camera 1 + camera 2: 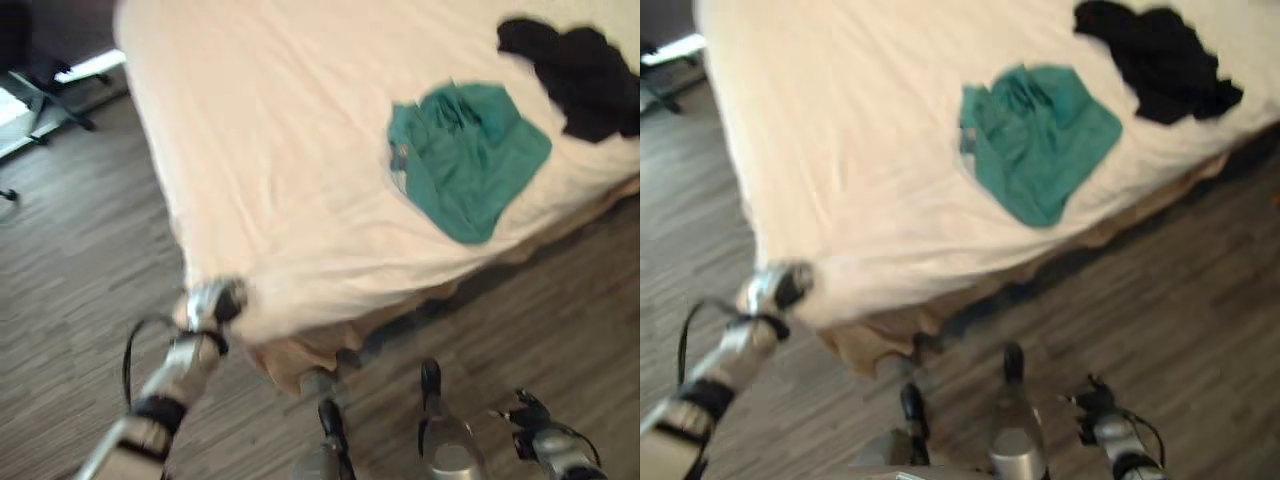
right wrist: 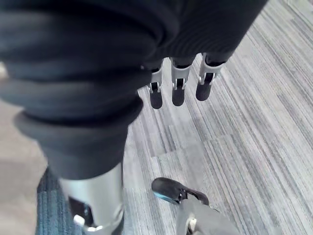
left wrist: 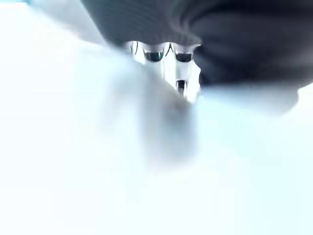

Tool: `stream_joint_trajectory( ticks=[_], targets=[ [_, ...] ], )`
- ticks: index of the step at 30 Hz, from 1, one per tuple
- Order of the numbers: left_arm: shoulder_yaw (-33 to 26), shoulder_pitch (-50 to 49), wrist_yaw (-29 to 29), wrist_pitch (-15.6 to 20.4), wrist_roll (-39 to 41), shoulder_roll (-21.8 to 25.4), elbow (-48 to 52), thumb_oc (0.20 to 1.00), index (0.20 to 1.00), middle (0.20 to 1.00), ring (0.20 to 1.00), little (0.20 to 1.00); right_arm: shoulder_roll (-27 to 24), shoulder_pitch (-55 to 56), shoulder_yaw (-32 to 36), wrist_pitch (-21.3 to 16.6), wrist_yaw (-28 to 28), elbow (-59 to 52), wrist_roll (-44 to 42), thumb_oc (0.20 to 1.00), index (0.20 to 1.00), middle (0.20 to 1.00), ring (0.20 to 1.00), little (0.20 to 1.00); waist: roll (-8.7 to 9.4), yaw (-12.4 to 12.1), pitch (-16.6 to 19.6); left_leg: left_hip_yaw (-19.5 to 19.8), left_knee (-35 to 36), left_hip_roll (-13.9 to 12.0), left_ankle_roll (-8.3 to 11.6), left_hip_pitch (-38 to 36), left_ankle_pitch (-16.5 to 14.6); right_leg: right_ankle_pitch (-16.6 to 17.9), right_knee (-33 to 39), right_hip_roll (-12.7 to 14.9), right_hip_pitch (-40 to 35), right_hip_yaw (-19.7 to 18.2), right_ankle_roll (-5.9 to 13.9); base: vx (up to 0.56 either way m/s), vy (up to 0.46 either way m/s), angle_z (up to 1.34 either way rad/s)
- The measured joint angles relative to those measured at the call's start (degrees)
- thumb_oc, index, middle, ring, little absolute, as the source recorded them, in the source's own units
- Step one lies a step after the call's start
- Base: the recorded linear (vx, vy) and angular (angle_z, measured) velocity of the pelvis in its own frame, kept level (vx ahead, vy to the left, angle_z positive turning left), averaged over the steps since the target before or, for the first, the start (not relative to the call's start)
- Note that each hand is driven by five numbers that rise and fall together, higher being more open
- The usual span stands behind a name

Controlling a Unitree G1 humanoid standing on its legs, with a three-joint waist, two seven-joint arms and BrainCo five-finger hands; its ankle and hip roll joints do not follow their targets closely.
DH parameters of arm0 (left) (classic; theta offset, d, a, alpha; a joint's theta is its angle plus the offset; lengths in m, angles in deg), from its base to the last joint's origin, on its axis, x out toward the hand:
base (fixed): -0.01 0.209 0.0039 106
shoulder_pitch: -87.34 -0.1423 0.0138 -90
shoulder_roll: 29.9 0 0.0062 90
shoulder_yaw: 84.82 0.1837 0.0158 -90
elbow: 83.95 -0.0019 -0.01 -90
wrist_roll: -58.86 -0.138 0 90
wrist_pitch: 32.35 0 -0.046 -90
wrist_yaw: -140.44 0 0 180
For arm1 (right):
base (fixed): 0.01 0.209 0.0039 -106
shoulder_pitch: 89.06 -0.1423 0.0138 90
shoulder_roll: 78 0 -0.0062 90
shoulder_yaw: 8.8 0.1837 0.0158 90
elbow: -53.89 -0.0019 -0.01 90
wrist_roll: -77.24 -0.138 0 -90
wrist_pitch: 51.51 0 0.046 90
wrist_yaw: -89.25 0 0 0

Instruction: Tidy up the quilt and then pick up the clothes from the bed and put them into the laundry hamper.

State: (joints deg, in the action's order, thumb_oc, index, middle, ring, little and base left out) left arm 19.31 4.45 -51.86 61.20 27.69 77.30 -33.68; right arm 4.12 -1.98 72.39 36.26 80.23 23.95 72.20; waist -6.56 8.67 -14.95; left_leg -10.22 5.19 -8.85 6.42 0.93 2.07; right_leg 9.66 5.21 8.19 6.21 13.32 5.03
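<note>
The left hand [image 1: 212,303] sits at the near corner of the quilt [image 1: 290,170], right against its edge where the cream cloth drops over the side of the bed. In the left wrist view its fingers [image 3: 155,53] sink into pale cloth that hides their ends, so I cannot tell whether they grip it. The right hand [image 2: 178,88] hangs low over the grey wood-look floor [image 2: 254,122], well apart from the bed, fingers loosely straight and holding nothing.

Out from the left hand, across the smooth spread of quilt, a teal garment [image 1: 462,160] lies crumpled toward the right-hand side of the bed, near its edge. Farther along the same way, a black garment [image 1: 580,75] lies bunched up, just beyond the teal one. Both rest well apart from either hand, with open quilt between them and the left hand.

Beyond the bed's far-left corner stands a dark metal stand base [image 1: 45,95] on the floor.
</note>
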Motion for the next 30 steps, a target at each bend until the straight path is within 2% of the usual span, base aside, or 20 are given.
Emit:
stream_joint_trajectory(
  ticks=[2,4,5,6,8,9,10,11,12,14,15,16,17,19,21,23,25,27,28,30],
  targets=[
    [-1.9,-8.5,1.7,-0.3,1.6,-2.2,-2.5,1.000,1.000,1.000,1.000,1.000,-0.4,2.2,2.7,0.6,-0.5,-7.3,0.0,1.000,1.000,1.000,1.000,1.000,0.44,-1.2,1.6,0.2,0.0,0.0,0.43,-0.3,-0.7,-0.8,0.0,0.0,-0.8,0.1,0.38,0.03,0.041,0.04],
    [-0.2,-16.5,3.5,-1.4,1.7,-4.4,-8.2,1.000,1.000,1.000,1.000,1.000,-1.2,3.7,4.1,-0.1,-2.2,-14.9,0.0,1.000,1.000,1.000,1.000,1.000,1.95,-1.7,2.5,0.1,0.0,-0.1,0.28,0.1,-0.6,-0.8,0.0,0.2,-0.6,0.4,0.23,0.00,0.068,0.15],
    [-0.7,-17.4,3.4,-0.9,1.7,-6.1,-11.2,1.000,1.000,1.000,1.000,1.000,-1.7,4.2,4.3,0.3,-2.5,-18.5,0.0,1.000,1.000,1.000,1.000,1.000,2.24,-2.1,2.4,0.0,0.0,-0.1,0.28,0.1,-0.5,-0.8,0.0,0.3,-0.6,0.6,0.23,-0.02,0.047,0.18],
    [-0.8,-18.0,3.5,-1.6,1.6,-10.2,-19.9,1.000,1.000,1.000,1.000,1.000,-2.8,4.4,4.8,-0.5,-3.4,-24.5,0.0,1.000,1.000,1.000,1.000,1.000,2.82,-2.6,2.6,0.0,0.0,0.0,0.12,0.1,-0.2,-0.8,0.0,0.4,-0.5,0.6,0.25,-0.01,0.024,0.10],
    [1.6,-20.6,4.1,-1.4,1.3,-12.9,-25.2,1.000,1.000,1.000,1.000,1.000,-2.9,2.2,5.7,-1.9,-4.6,-28.0,-0.4,1.000,1.000,1.000,1.000,1.000,4.05,-3.3,3.4,0.2,0.0,-0.1,-0.11,1.0,0.2,-0.7,0.0,0.5,-0.2,1.2,0.35,-0.02,0.040,0.15],
    [1.4,-19.9,4.0,-1.8,1.1,-15.2,-29.0,1.000,1.000,1.000,1.000,1.000,-3.2,1.7,5.7,-2.5,-4.7,-32.0,-1.5,0.580,0.580,0.580,0.580,0.580,4.70,-3.6,3.5,0.0,0.0,0.0,-0.24,1.3,0.4,-0.7,0.0,0.5,0.2,1.1,0.40,-0.03,0.019,0.08],
    [1.3,-20.7,4.1,-2.2,1.1,-16.1,-30.7,1.000,1.000,1.000,1.000,1.000,-3.2,0.6,5.6,-2.6,-4.6,-35.1,-2.1,0.580,0.580,0.580,0.580,0.580,5.19,-4.4,3.9,0.1,0.0,-0.1,-0.33,2.1,0.6,-0.5,0.0,0.5,0.5,1.2,0.61,-0.03,0.009,0.00],
    [1.2,-20.9,4.1,-2.1,1.0,-16.9,-31.7,1.000,1.000,1.000,1.000,1.000,-3.4,0.0,5.1,-2.5,-4.6,-38.5,-2.5,0.200,0.200,0.200,0.200,0.200,5.53,-4.5,4.0,0.3,0.0,-0.1,-0.30,2.2,0.7,-0.5,0.0,0.6,0.6,1.4,0.63,-0.05,0.009,0.09],
    [1.2,-20.9,4.3,-2.3,1.0,-17.4,-32.6,1.000,1.000,1.000,1.000,1.000,-4.1,-1.6,3.9,-4.1,-4.4,-42.0,-2.7,0.200,0.200,0.200,0.200,0.200,6.09,-4.6,4.3,0.4,0.0,-0.1,-0.40,2.5,1.1,-0.5,0.0,0.6,0.7,1.7,0.65,-0.05,0.009,0.15],
    [1.3,-20.6,4.2,-2.3,0.7,-17.3,-32.7,1.000,1.000,1.000,1.000,1.000,-6.3,-6.0,0.0,-3.7,-4.1,-48.2,-4.3,0.200,0.200,0.200,0.200,0.200,6.61,-5.4,4.5,1.2,0.0,-0.1,-0.26,3.0,1.4,-0.4,0.0,0.6,0.9,2.3,0.77,-0.06,-0.007,0.15],
    [1.3,-19.9,4.2,-2.4,0.7,-16.9,-32.2,1.000,1.000,1.000,1.000,1.000,-7.6,-10.1,-2.3,-6.1,-2.8,-51.1,-4.4,0.200,0.200,0.200,0.200,0.200,6.89,-6.1,4.8,1.6,0.0,-0.2,-0.64,3.5,2.0,-0.3,0.0,0.6,1.2,2.6,0.86,-0.08,-0.019,0.17],
    [1.4,-20.0,4.0,-2.4,0.7,-16.8,-31.6,1.000,1.000,1.000,1.000,1.000,-7.7,-13.9,-4.3,-6.2,-2.5,-51.7,-4.5,0.200,0.200,0.200,0.200,0.200,6.96,-6.9,4.8,2.0,0.0,-0.2,-0.61,4.1,2.0,-0.2,0.0,0.6,1.3,3.1,0.99,-0.16,-0.050,0.15],
    [3.0,-19.1,3.8,-2.4,0.8,-16.2,-30.5,1.000,1.000,1.000,1.000,1.000,-8.0,-23.4,-9.8,-6.6,-2.3,-51.4,-4.5,0.200,0.200,0.200,0.200,0.200,7.31,-7.4,4.7,2.2,-0.1,-0.2,-0.55,5.0,2.4,0.1,0.0,0.5,2.3,3.4,1.31,-0.15,-0.025,0.24],
    [3.7,-16.2,3.2,-2.2,1.2,-15.0,-28.1,1.000,1.000,1.000,1.000,1.000,-7.6,-33.5,-14.5,-7.3,-2.3,-49.8,-4.6,0.200,0.200,0.200,0.200,0.200,7.32,-9.1,4.1,4.3,-0.2,-0.3,-0.22,7.6,3.7,0.4,0.0,0.5,3.7,5.1,1.08,-0.17,-0.018,0.38],
    [4.4,-10.9,2.0,-2.2,2.5,-13.4,-25.5,1.000,1.000,1.000,1.000,1.000,-5.8,-44.0,-18.6,-7.8,-2.0,-46.9,-5.3,0.200,0.200,0.200,0.200,0.200,7.66,-12.3,1.1,5.1,-0.4,-0.3,0.28,10.4,5.4,1.3,-0.3,0.3,5.8,6.1,0.28,-0.20,-0.008,0.32],
    [6.9,-7.1,0.2,-1.6,4.2,-11.5,-21.0,1.000,1.000,1.000,1.000,1.000,-4.1,-49.7,-19.3,-8.2,-2.2,-43.3,-6.7,0.200,0.200,0.200,0.200,0.200,8.12,-13.9,-3.0,6.6,-0.5,-0.2,0.39,12.4,6.0,1.5,-0.3,0.4,6.8,7.3,0.32,-0.18,-0.020,0.34],
    [9.2,-3.3,-1.6,-1.1,6.6,-9.8,-14.6,1.000,1.000,1.000,1.000,1.000,-1.4,-51.1,-18.7,-8.9,-2.9,-37.2,-9.1,0.200,0.200,0.200,0.200,0.200,8.16,-15.5,-7.2,8.1,-3.1,0.3,0.56,16.5,6.0,1.7,-0.5,1.0,8.6,8.7,0.26,-0.15,-0.010,0.40],
    [8.9,0.8,-2.9,0.0,8.9,-9.5,-10.3,1.000,1.000,1.000,1.000,1.000,-0.6,-49.8,-18.9,-6.8,-2.7,-30.0,-11.1,0.200,0.200,0.200,0.200,0.200,7.62,-17.0,-11.9,9.3,-4.5,0.9,0.45,19.1,6.0,2.1,-0.5,1.5,9.9,9.5,0.13,-0.11,0.029,0.33],
    [8.6,1.4,-3.4,0.2,10.0,-9.5,-9.3,1.000,1.000,1.000,1.000,1.000,0.0,-49.7,-18.4,-7.0,-2.8,-28.3,-11.3,0.200,0.200,0.200,0.200,0.200,7.72,-17.1,-12.7,9.5,-5.1,1.0,0.44,19.9,5.8,2.0,-1.3,1.8,10.7,9.5,-0.02,-0.05,0.048,0.17],
    [8.0,2.9,-4.5,0.8,12.6,-9.5,-8.8,1.000,1.000,1.000,1.000,1.000,2.1,-48.3,-15.3,-10.6,-3.6,-32.2,-11.4,0.200,0.200,0.200,0.200,0.200,7.58,-15.9,-16.3,8.9,-6.2,1.8,-0.08,20.9,5.2,2.0,-3.1,2.9,12.3,8.7,-0.08,-0.05,0.080,-0.07]
  ],
)
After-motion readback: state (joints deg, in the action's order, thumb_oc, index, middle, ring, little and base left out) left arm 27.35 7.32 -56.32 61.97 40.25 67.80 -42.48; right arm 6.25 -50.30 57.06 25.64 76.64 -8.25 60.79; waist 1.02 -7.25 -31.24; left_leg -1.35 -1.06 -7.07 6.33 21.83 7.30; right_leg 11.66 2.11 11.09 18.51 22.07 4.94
